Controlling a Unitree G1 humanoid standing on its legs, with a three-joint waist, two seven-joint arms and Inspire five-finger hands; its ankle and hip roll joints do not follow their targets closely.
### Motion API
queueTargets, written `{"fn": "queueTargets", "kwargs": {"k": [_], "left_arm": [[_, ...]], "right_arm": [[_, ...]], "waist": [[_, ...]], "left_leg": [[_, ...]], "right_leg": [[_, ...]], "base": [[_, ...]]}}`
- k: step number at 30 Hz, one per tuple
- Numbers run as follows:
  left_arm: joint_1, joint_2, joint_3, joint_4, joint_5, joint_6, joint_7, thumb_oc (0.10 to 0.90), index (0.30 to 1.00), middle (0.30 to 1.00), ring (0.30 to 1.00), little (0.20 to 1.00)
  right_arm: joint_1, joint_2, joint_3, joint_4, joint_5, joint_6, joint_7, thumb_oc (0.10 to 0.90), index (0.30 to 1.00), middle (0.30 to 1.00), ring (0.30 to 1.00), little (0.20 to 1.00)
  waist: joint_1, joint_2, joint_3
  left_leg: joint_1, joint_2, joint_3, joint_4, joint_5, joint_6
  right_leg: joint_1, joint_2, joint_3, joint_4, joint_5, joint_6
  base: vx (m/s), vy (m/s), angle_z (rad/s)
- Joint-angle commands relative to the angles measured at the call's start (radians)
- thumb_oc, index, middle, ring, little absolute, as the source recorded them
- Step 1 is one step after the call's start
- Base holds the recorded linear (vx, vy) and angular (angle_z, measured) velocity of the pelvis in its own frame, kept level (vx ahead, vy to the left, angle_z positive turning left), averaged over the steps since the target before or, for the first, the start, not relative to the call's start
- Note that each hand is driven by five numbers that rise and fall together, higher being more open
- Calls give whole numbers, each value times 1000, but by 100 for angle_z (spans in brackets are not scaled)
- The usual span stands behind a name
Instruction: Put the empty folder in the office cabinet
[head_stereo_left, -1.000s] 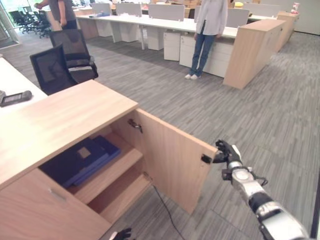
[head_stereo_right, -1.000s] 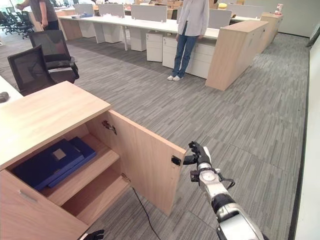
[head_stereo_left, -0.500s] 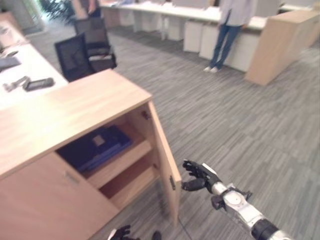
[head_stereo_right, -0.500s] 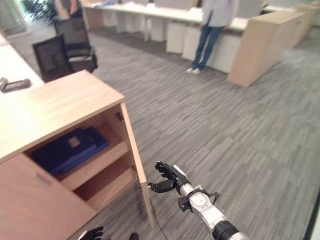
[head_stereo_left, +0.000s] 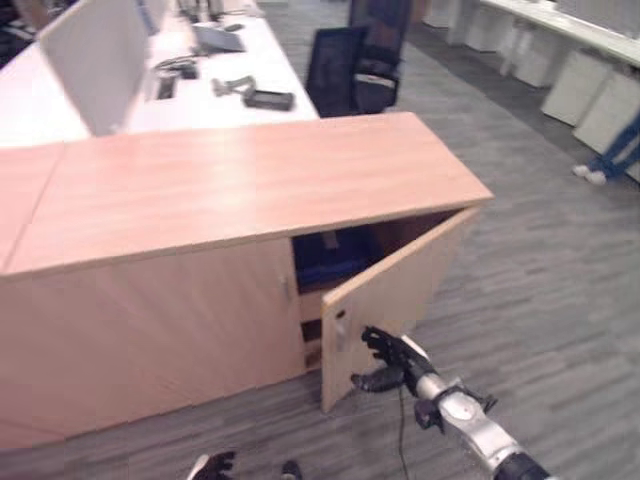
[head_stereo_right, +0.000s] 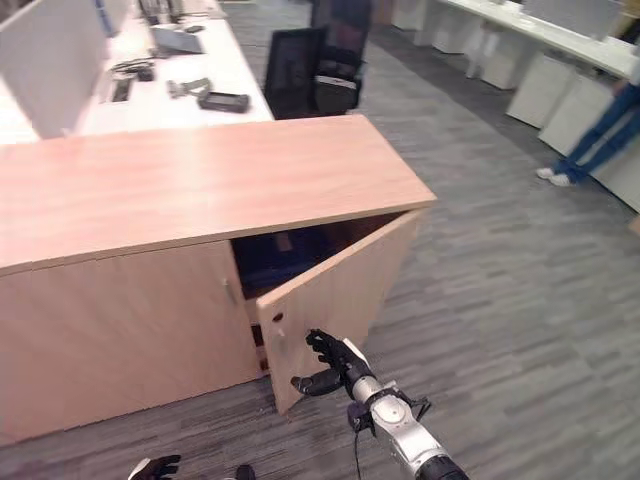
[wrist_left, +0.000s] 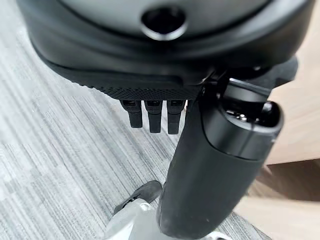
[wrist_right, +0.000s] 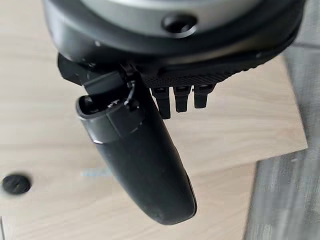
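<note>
The wooden office cabinet (head_stereo_left: 250, 175) stands in front of me, and its right door (head_stereo_left: 390, 300) hangs partly ajar. Through the gap a dark blue folder (head_stereo_left: 335, 262) lies flat on the upper shelf. My right hand (head_stereo_left: 385, 362) is low on the door's outer face near its free edge, its fingers spread and resting against the wood. In the right wrist view the door panel (wrist_right: 240, 125) lies close past the thumb (wrist_right: 140, 160). My left hand (head_stereo_left: 212, 465) hangs low by the carpet with relaxed fingers, holding nothing.
A white desk (head_stereo_left: 150, 100) with a divider screen and small devices stands behind the cabinet. A black office chair (head_stereo_left: 355, 65) is beside it. A person's legs (head_stereo_right: 600, 130) show at the far right. Grey carpet stretches out to the right.
The camera has swung round to face the cabinet front. The door has swung from wide open to nearly shut, with my right hand following it.
</note>
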Motion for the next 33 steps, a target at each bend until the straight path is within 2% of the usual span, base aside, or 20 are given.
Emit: {"fn": "queueTargets", "kwargs": {"k": [1,2,4,6,7,8,9,13,17,23,29,32,33], "left_arm": [[-12,11,-18,14,7,-19,15,800,900,900,900,900],[-15,20,-14,20,-1,-18,22,800,900,900,900,900],[-18,28,-16,23,-10,-21,23,800,900,900,900,900],[-23,41,-29,30,-9,-24,16,800,900,900,900,900],[-25,41,-30,30,-10,-24,16,800,900,900,900,900],[-28,54,-44,39,-2,-23,11,800,900,900,900,900],[-24,60,-53,41,10,-29,7,800,900,900,900,900],[-2,61,-64,63,20,-31,-10,800,900,900,900,900],[15,50,-93,66,26,-31,-23,800,900,900,900,900],[14,48,-127,67,14,-34,-43,800,900,900,900,900],[-1,57,-129,67,0,-36,-51,800,900,900,900,900],[-2,57,-124,68,-4,-40,-53,800,900,900,900,900],[-2,51,-110,68,-20,-43,-56,800,900,900,900,900]], "right_arm": [[-174,74,-79,-31,64,-145,-47,800,900,900,900,900],[-174,80,-138,-8,85,-158,-82,800,900,900,900,900],[-178,58,-208,23,117,-173,-125,800,900,900,900,900],[-198,21,-277,78,134,-188,-170,800,900,900,900,900],[-199,21,-277,79,134,-188,-169,800,900,900,900,900],[-246,-36,-319,143,122,-197,-209,800,900,900,900,900],[-257,-63,-348,171,128,-191,-212,800,900,900,900,900],[-345,-152,-397,307,142,-182,-234,800,900,900,900,900],[-412,-236,-414,423,136,-168,-246,800,900,900,900,900],[-516,-335,-428,627,169,-139,-230,800,900,900,900,900],[-555,-373,-404,717,145,-114,-215,800,900,900,900,900],[-546,-356,-394,700,140,-113,-206,800,900,900,900,900],[-510,-322,-390,655,152,-123,-196,800,900,900,900,900]], "waist": [[25,11,-9],[17,26,-11],[-6,29,-14],[-18,24,-18],[-19,26,-20],[-25,15,-22],[-28,7,-28],[3,-11,-67],[26,-12,-79],[38,-8,-94],[40,-6,-100],[36,-2,-102],[28,5,-98]], "left_leg": [[87,30,0,-38,-58,-50],[101,19,-44,-85,-41,-41],[115,-2,-118,-103,-42,-41],[115,-12,-186,-105,-46,-44],[111,-9,-187,-106,-42,-45],[114,-19,-224,-109,-49,-50],[114,-28,-243,-112,-52,-51],[118,-37,-272,-115,-63,-55],[118,-37,-301,-116,-61,-62],[120,-27,-336,-118,-58,-77],[123,-14,-350,-120,-54,-92],[123,-6,-350,-120,-53,-98],[124,-1,-345,-120,-50,-101]], "right_leg": [[-151,-45,103,142,90,130],[-200,-16,203,193,107,148],[-221,77,348,139,39,133],[-212,142,445,0,-33,104],[-212,145,442,-8,-26,103],[-215,146,493,-118,0,100],[-202,149,516,-158,-1,104],[-129,143,494,-236,27,103],[-87,148,457,-271,18,98],[-51,158,411,-297,5,90],[-29,170,392,-313,-3,81],[-23,176,391,-326,-2,75],[-23,179,394,-332,-1,73]], "base": [[78,271,66],[70,134,57],[127,76,92],[127,-48,109],[132,-102,119],[88,-64,102],[145,-93,107],[102,-66,95],[45,-42,19],[25,-62,16],[11,-64,5],[5,-55,2],[-11,-48,-1]]}}
